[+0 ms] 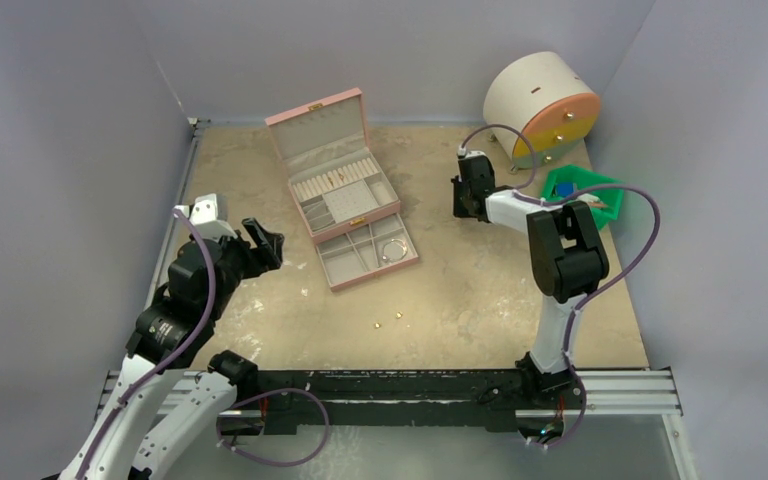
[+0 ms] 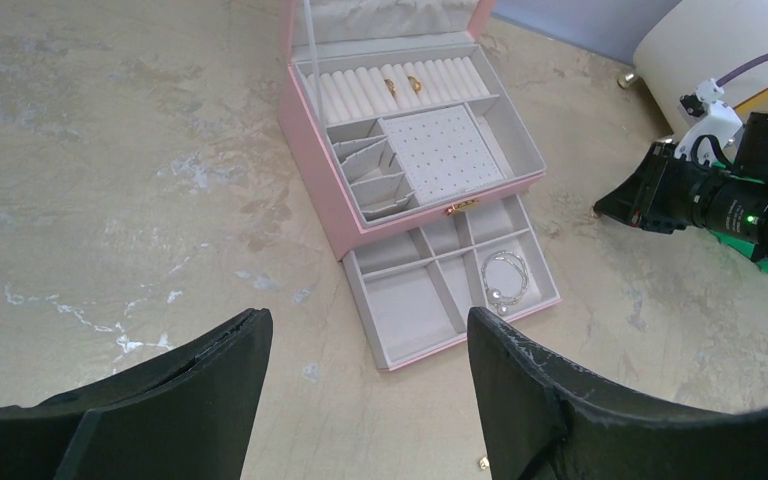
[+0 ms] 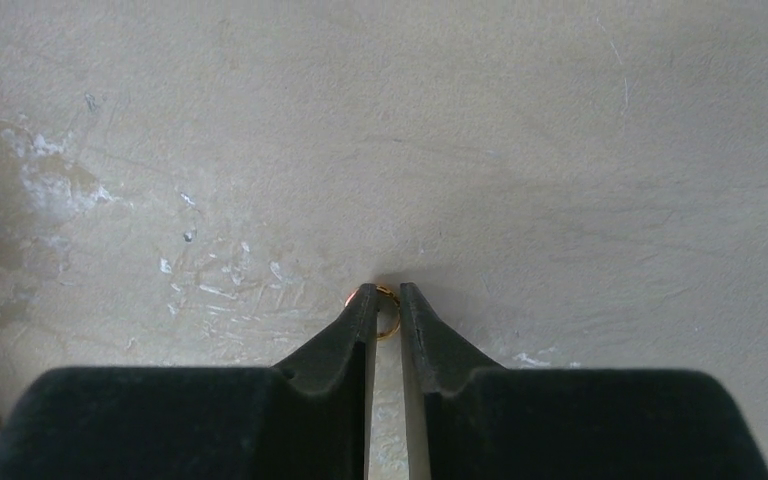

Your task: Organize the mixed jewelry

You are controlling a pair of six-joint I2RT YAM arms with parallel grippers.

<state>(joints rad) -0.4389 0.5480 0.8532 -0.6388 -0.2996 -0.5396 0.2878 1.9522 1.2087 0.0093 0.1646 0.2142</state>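
Ring (image 3: 387, 322), gold, pinched between right gripper (image 3: 385, 293) tips at bare tabletop (image 3: 560, 150). Pink box (image 1: 332, 160) with ring rolls (image 2: 350, 92) lies well apart to that gripper's left, so carry likely goes leftward. Left gripper (image 1: 263, 243) hangs released, nothing in it.

You can read no text, label, brand, number or sign in any of your three views; no surface carries legible marking.
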